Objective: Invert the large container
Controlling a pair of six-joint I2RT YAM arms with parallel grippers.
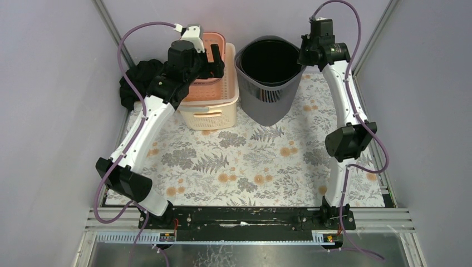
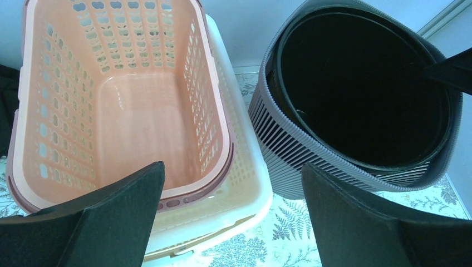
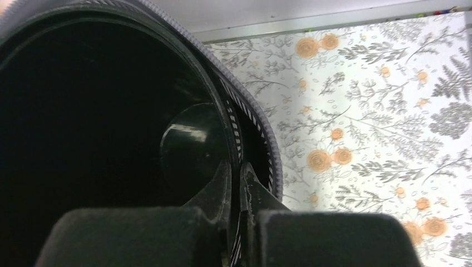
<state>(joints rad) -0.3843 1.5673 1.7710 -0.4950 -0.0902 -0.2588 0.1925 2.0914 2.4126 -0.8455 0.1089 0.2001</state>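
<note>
Nothing legible appears in any view. The large grey container (image 1: 267, 103) at 12 o'clock on the table, the peach basket (image 1: 214, 41) and the cream basket (image 1: 211, 114) at 11 o'clock, and the floral table cover (image 1: 250, 161) carry no readable text, label, brand or number.

The table (image 1: 250, 167) has a floral cover of grey ferns and orange blooms. On its far side a cream basket (image 1: 214, 114) stands left of centre. A grey ribbed bin (image 1: 267, 103) stands upright just beside it on the right. A black cloth (image 1: 135, 83) lies bunched at the far left edge.
</note>
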